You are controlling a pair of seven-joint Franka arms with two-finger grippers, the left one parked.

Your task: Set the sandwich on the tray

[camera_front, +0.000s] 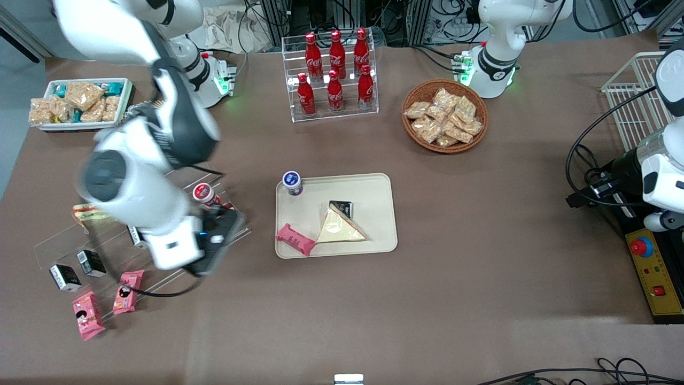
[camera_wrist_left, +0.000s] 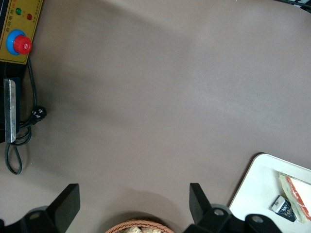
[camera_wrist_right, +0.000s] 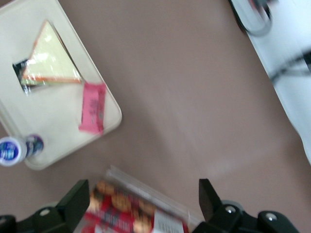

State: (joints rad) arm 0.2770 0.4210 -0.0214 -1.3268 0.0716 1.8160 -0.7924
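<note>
The gripper (camera_front: pixel 227 224) hangs above the clear acrylic display stand (camera_front: pixel 144 240) at the working arm's end of the table, well apart from the tray (camera_front: pixel 374 188). In the right wrist view its two fingers (camera_wrist_right: pixel 73 201) stand spread wide with nothing between them; a red packet of biscuits (camera_wrist_right: pixel 131 208) on the stand lies below the gap, untouched.

The sandwich (camera_front: pixel 340 227) lies flat on the tray, toward the parked arm's end from the gripper. Its pale bread face is up and an orange line of filling runs along one edge. A small black packet (camera_front: pixel 341 207) lies just beside its tip; whether the wrap overlaps the packet cannot be told. A pink snack bar (camera_front: pixel 295 239) rests on the tray at the corner nearest the gripper. A small bottle with a blue-and-white cap (camera_front: pixel 292 183) stands upright at another corner of the tray, farther from the front camera than the bar.

On the stand below the gripper sit a red-capped bottle (camera_front: pixel 204 193), three black-and-white cartons (camera_front: pixel 80 269) and, nearer the front camera, two pink packets (camera_front: pixel 107 307). A second wedge sandwich (camera_front: pixel 88 214) with striped filling lies on the stand, partly hidden by the arm.
</note>
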